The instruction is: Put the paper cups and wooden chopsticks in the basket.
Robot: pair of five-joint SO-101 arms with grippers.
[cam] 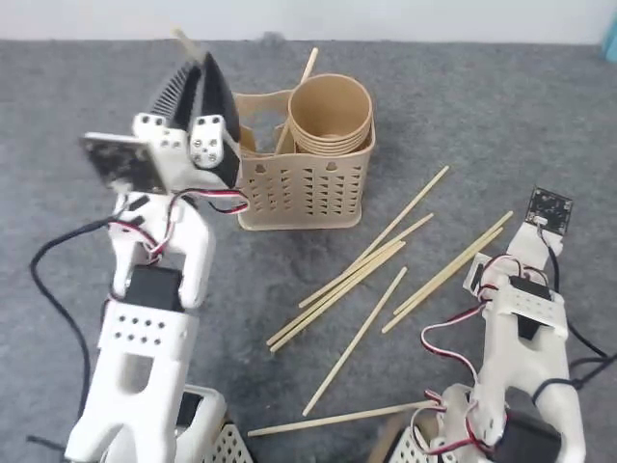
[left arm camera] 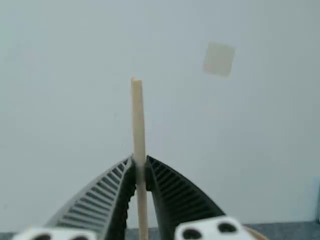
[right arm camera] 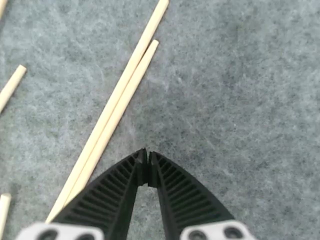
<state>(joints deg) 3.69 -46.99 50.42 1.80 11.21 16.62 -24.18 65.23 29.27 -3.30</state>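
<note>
My left gripper [cam: 201, 69] is raised beside the basket [cam: 304, 198], shut on a wooden chopstick [left arm camera: 137, 120] that stands upright between its fingers, with its tip [cam: 183, 39] poking out past them. The beige slotted basket holds a stack of paper cups [cam: 331, 116] and another chopstick [cam: 308, 66] leaning out at the back. Several chopsticks [cam: 357, 275] lie scattered on the grey carpet between the arms. My right gripper [right arm camera: 148, 169] is shut and holds nothing, low over the carpet just beside a pair of chopsticks [right arm camera: 117, 112] lying side by side.
The right arm [cam: 521, 318] stands at the front right, near the pair of chopsticks [cam: 448, 270]. One chopstick [cam: 337, 418] lies along the front edge between the arm bases. Bare grey carpet [cam: 501, 116] stretches to the right of the basket.
</note>
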